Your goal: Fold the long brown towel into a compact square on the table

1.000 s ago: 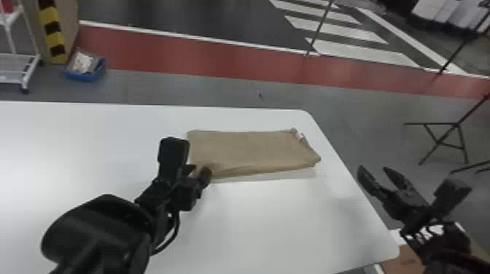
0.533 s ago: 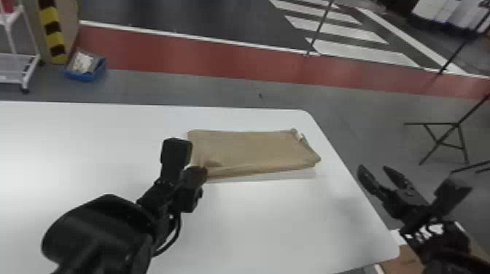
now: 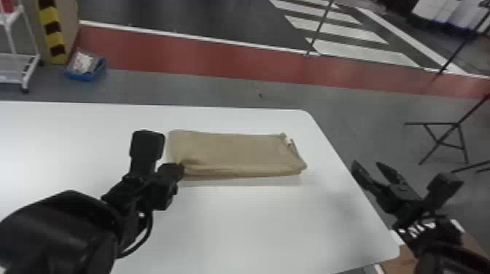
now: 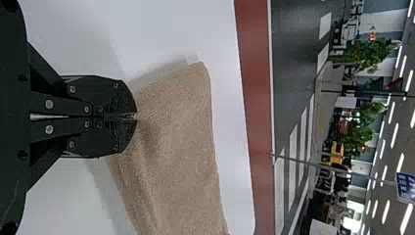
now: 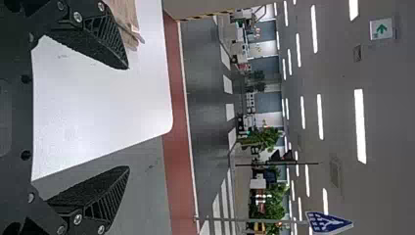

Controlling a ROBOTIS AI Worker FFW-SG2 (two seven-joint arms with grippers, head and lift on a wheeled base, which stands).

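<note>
I have two black grippers in front of me, and a brown towel [image 3: 233, 149] on a white table [image 3: 255, 226]. My left gripper [image 3: 179, 169] comes in low over the table from the near left side and meets the towel at its left end, toward the near corner. Its two flat fingers are closed together, with no visible space between their tips, and they pinch a bit of the cloth. In the left wrist view, my left gripper [image 4: 136, 116] has its fingertips right against the towel, and a soft crease runs through the cloth from where they touch. The towel is already folded into a layered rectangle, clearly longer from left to right than it is deep, so it is not a square. It lies near the right end of the table, with layered edges along its near side and a small pale tag [image 3: 288, 141] at its right end. My right gripper [image 3: 366, 164] is at the table's right edge, well apart from the towel. Its fingers are spread wide, tips far from each other, with nothing between them. In the right wrist view, part of the towel shows beyond one of those open fingers, farther along the table.
</note>
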